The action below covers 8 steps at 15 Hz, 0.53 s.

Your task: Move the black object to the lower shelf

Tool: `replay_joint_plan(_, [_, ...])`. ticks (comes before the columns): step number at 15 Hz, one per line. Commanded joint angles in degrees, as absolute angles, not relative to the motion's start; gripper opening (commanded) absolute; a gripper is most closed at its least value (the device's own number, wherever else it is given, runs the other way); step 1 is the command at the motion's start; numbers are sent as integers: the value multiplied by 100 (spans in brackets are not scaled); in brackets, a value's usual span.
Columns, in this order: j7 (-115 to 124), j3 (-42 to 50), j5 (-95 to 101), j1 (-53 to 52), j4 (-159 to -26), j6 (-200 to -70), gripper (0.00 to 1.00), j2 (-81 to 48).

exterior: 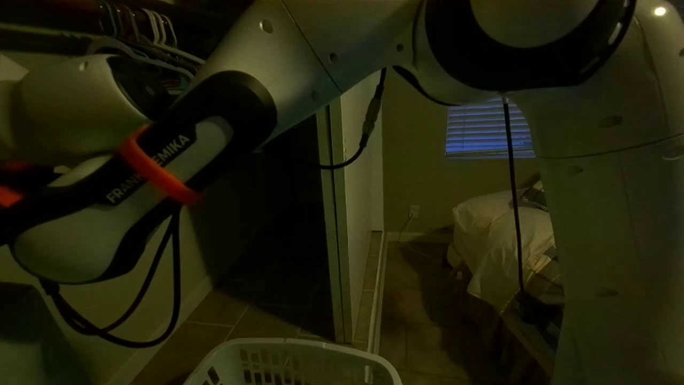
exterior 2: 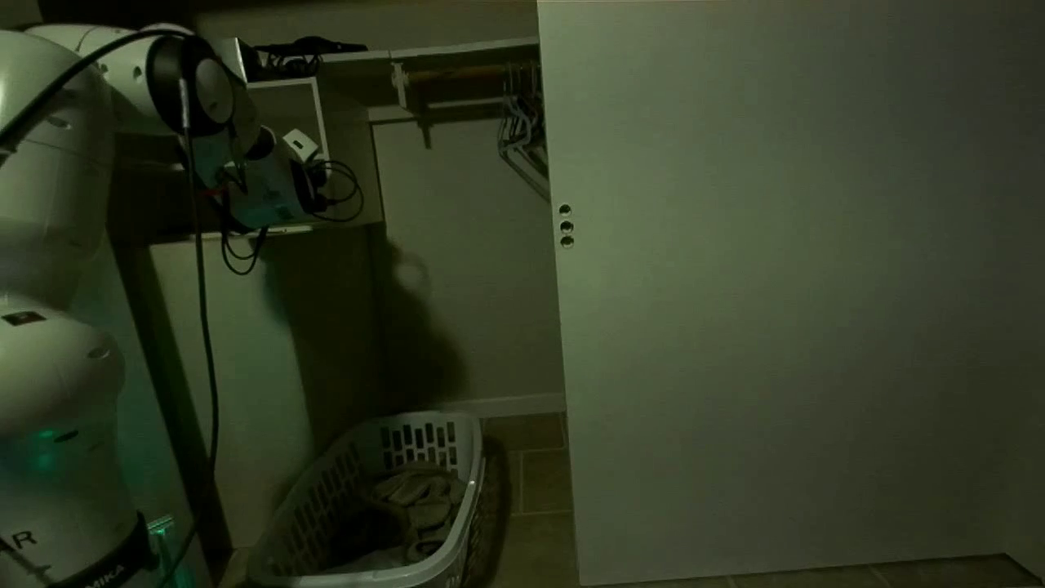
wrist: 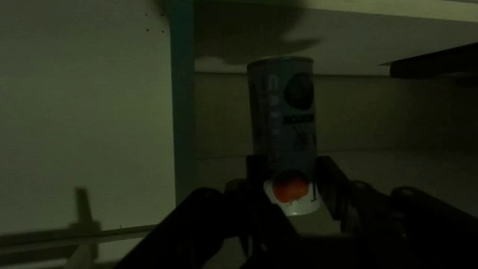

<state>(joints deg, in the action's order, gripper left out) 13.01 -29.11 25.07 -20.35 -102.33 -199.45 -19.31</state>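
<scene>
My gripper [wrist: 290, 166] is shut on a can [wrist: 285, 123] in the wrist view, its dark fingers touching both sides. The can looks dark grey in the dim light, with black print and an orange-red fruit picture at its pale end. It is inside a shelf compartment, slightly tilted in the picture. A pale shelf board [wrist: 373, 9] and a vertical panel edge [wrist: 183, 104] frame it. In an exterior view the arm reaches into the shelf unit [exterior 2: 320, 114]; the gripper and can are hidden there. A black tangled object [exterior 2: 310, 51] lies on top of the unit.
A dark long object [wrist: 437, 63] juts in at the right of the wrist view. A laundry basket [exterior 2: 469, 490] with cloth stands on the floor. Hangers [exterior 2: 522, 131] hang from a rod beside the shelf unit. A sliding door [exterior 2: 784, 286] covers the right side. Cables loop from the arm.
</scene>
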Motion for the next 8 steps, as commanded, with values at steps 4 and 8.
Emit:
replay_joint_plan(4, [1418,-3693,2998,-1378,-9858,-19771,17,-2388])
replay_joint_plan(8, [1340,-4017,3080,-1121,-9798,-19632,17,-2543])
